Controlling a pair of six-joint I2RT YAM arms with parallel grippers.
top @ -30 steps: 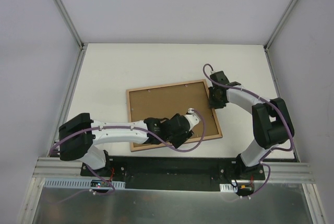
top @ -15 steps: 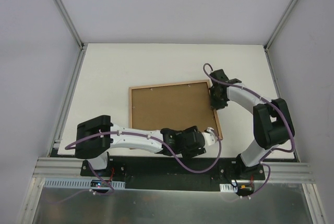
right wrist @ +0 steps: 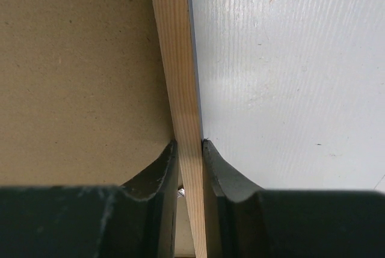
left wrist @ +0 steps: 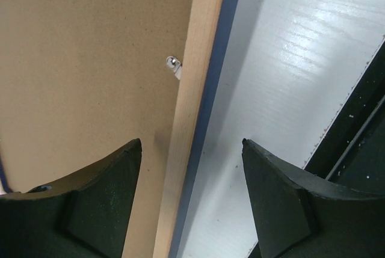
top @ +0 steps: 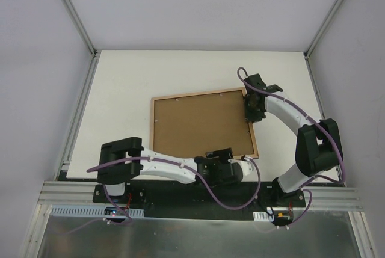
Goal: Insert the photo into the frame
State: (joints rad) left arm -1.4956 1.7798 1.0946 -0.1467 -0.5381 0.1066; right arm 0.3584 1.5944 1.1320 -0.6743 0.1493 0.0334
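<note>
Nothing legible anywhere — frame back, brown backing board, white table all unmarked. A small board at the near edge possibly printed — too small to read.

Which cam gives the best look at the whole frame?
Top external: the frame lies back up with nearly its full outline visible. Left wrist shows only a stretch of its wooden rim and a metal tab; right wrist shows only the rim where the right gripper clamps it.
</note>
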